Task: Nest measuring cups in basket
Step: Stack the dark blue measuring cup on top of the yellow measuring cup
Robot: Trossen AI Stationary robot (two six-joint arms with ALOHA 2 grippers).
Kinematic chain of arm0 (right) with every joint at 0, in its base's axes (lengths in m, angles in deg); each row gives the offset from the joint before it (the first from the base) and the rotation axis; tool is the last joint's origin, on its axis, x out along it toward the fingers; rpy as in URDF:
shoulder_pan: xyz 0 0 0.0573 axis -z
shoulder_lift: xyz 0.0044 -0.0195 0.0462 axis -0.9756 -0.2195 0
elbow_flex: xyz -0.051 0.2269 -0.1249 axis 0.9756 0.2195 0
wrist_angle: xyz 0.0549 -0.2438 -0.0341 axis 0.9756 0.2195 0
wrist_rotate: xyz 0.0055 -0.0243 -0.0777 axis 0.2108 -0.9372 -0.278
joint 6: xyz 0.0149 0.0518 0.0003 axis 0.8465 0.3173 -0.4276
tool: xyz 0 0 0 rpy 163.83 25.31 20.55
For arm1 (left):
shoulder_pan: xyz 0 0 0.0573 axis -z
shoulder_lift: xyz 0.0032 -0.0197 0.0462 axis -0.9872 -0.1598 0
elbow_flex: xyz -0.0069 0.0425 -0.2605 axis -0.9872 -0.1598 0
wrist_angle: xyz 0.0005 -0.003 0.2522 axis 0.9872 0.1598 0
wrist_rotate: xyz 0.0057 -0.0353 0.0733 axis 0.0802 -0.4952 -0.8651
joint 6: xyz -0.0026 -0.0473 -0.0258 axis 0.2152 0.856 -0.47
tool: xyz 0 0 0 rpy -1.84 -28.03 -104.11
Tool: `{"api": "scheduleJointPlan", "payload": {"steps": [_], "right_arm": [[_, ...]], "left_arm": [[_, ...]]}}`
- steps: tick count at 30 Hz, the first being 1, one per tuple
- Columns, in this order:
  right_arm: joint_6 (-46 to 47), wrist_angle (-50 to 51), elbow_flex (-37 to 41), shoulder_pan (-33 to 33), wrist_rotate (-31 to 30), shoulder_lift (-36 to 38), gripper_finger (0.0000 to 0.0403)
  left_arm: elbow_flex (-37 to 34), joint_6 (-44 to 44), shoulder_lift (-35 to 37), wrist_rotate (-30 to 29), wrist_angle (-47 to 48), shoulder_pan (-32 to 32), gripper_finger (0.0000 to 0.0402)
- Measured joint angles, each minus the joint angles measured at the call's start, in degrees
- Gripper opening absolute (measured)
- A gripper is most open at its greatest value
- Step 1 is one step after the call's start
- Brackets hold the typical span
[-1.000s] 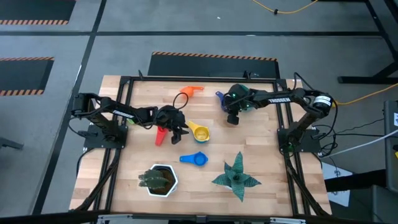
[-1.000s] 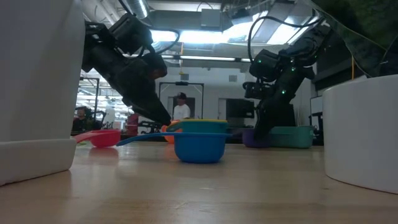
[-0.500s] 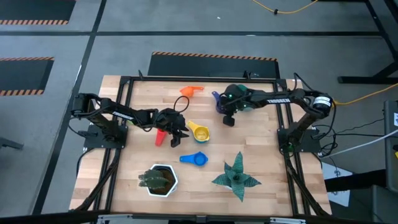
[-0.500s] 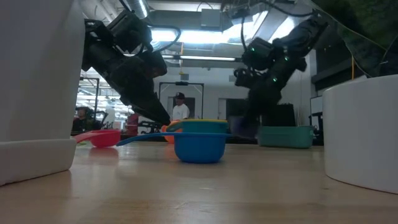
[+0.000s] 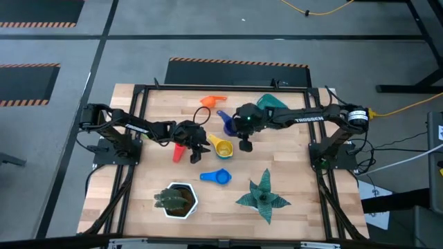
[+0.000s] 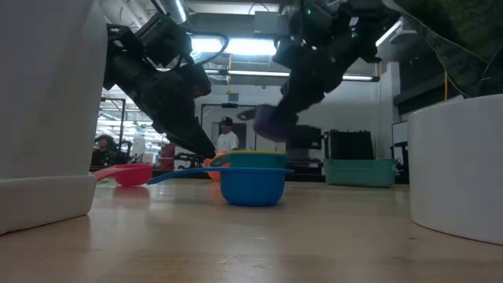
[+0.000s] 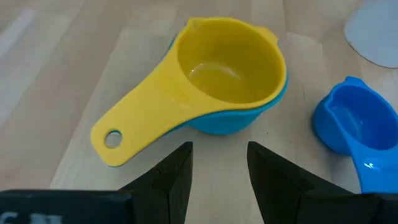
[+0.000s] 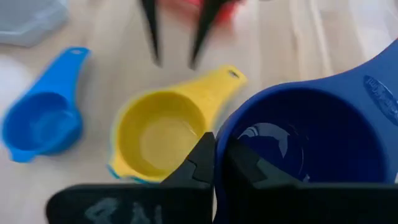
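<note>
My right gripper [image 5: 240, 126] hangs above the table's middle, shut on a dark blue measuring cup [image 5: 225, 121], lifted in the low view [image 6: 271, 122]. Just below it a yellow cup sits nested in a light blue cup [image 7: 227, 78]. My left gripper [image 7: 217, 177] is open, its fingers low beside the yellow cup's handle [image 7: 127, 134]. A red cup [image 5: 180, 151], an orange cup [image 5: 213, 101] and a blue cup [image 5: 216, 177] lie on the table. The teal basket [image 5: 271, 102] stands toward the far right. No green cup shows. My right gripper pinches the dark blue cup's side wall at the rim [image 8: 225, 127], one finger [image 8: 202, 163] outside the bowl and the other [image 8: 244, 169] inside. The fingers come from above, slanting down. The cup is lifted clear of the table, with its handle pointing toward the far edge.
A white hexagonal pot with a dark plant [image 5: 178, 199] and a green star-shaped plant [image 5: 263, 197] stand near the near edge. Black frame rails [image 5: 138, 124] run along the table's sides. People show in the room behind [image 6: 228, 135].
My right gripper has carried the dark blue cup up off the table by the basket and toward the table's left, ending above the yellow cup. It closed on the cup first.
</note>
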Motion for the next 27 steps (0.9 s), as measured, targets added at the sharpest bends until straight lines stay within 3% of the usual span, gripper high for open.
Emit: {"api": "scheduleJointPlan", "payload": {"steps": [12,27], "right_arm": [[2.6,-2.7,0.0,-7.3,-0.1,0.0,0.0019],[2.8,-5.2,0.0,-10.7,-0.2,-1.4,0.0019]], "left_arm": [[0.0,0.0,0.0,-0.5,0.0,0.0,0.0146],[0.0,0.0,0.0,-0.5,0.0,0.0,0.0146]]}}
